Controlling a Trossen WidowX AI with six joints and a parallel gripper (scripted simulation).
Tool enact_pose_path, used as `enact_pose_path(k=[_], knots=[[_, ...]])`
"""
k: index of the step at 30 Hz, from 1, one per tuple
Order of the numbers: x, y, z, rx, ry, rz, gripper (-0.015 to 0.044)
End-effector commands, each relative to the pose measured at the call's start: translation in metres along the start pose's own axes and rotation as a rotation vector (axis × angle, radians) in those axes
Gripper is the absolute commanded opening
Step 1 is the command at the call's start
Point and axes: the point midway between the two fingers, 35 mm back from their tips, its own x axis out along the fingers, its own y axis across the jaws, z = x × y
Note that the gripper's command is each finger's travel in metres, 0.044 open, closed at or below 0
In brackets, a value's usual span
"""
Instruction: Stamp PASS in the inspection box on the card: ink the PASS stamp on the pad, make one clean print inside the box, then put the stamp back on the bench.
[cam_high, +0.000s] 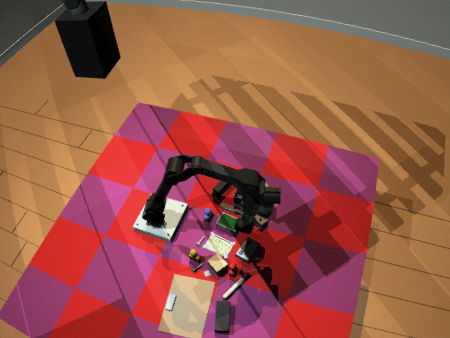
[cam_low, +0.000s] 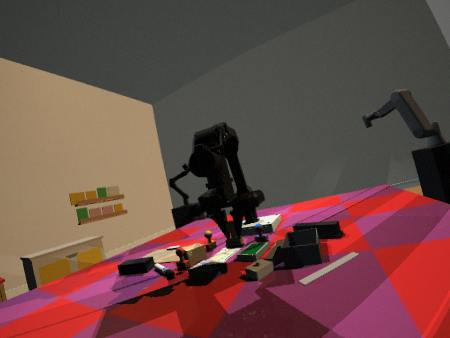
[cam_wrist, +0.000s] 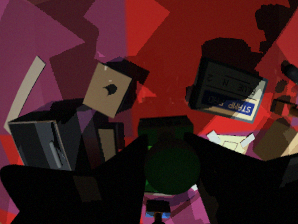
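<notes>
A red and purple checkered mat (cam_high: 320, 280) is spread beneath everything. Above it, the dark arm (cam_high: 210, 172) is bent over the clutter. The pincer (cam_high: 245, 225) is clamped on a stamp with a dark green knob (cam_wrist: 172, 169), which is held between the fingers just beside the green ink pad (cam_high: 228, 222). The white card (cam_high: 220, 244) is laid just beside the pincer, toward the near edge. A blue-knobbed stamp (cam_high: 208, 214) is stood near the pincer, on its base side.
</notes>
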Motion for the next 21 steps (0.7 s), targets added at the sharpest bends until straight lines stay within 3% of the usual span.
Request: enact_pose_path(k=[1, 21], knots=[[-0.0043, 0.0007, 0.0009, -0.006, -0.004, 0.005, 0.0], [-0.0138, 0.0005, -0.0007, -0.006, -0.004, 0.006, 0.0]])
